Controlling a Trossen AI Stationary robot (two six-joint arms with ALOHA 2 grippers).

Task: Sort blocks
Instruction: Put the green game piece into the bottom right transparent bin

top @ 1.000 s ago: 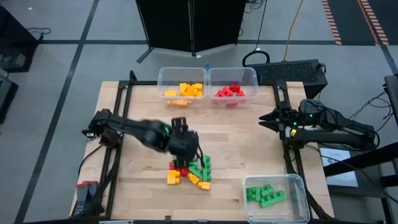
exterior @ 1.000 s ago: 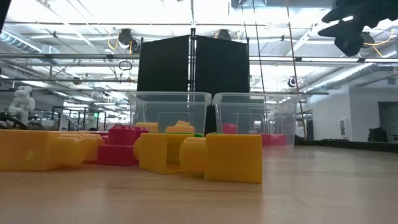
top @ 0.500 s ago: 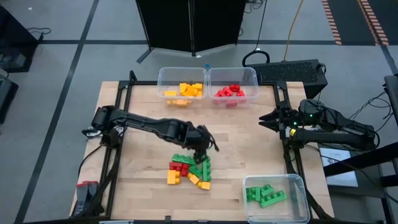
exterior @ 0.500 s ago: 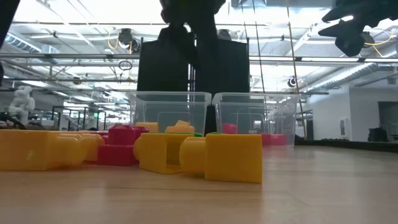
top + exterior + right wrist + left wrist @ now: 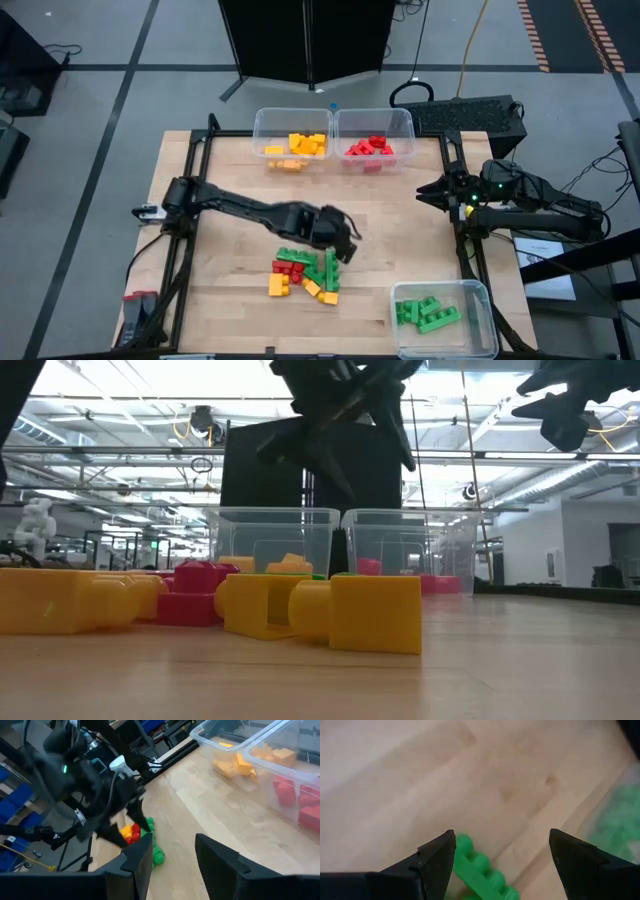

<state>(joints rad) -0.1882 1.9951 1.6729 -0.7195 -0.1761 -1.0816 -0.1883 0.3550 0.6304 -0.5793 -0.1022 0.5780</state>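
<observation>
A pile of red, yellow and green blocks (image 5: 305,273) lies on the wooden table near its front middle; in the low view yellow blocks (image 5: 350,610) and a red one (image 5: 195,595) rest flat on the boards. My left gripper (image 5: 348,248) hangs open just above the pile's right edge, slanting down. In the left wrist view my left gripper (image 5: 502,855) has a green block (image 5: 480,875) below the gap between its fingers, untouched. My right gripper (image 5: 425,190) waits open and raised at the table's right edge; the right wrist view shows my right gripper (image 5: 175,855) with nothing between its fingers.
Two clear bins stand at the far edge, one with yellow blocks (image 5: 292,140) and one with red blocks (image 5: 375,140). A third bin with green blocks (image 5: 442,318) stands at the near right corner. Bare boards lie between the pile and the bins.
My left gripper has gone from above the pile's middle toward the table's right edge and come down, rolling about its own line. It has stayed open. The blocks have not moved.
</observation>
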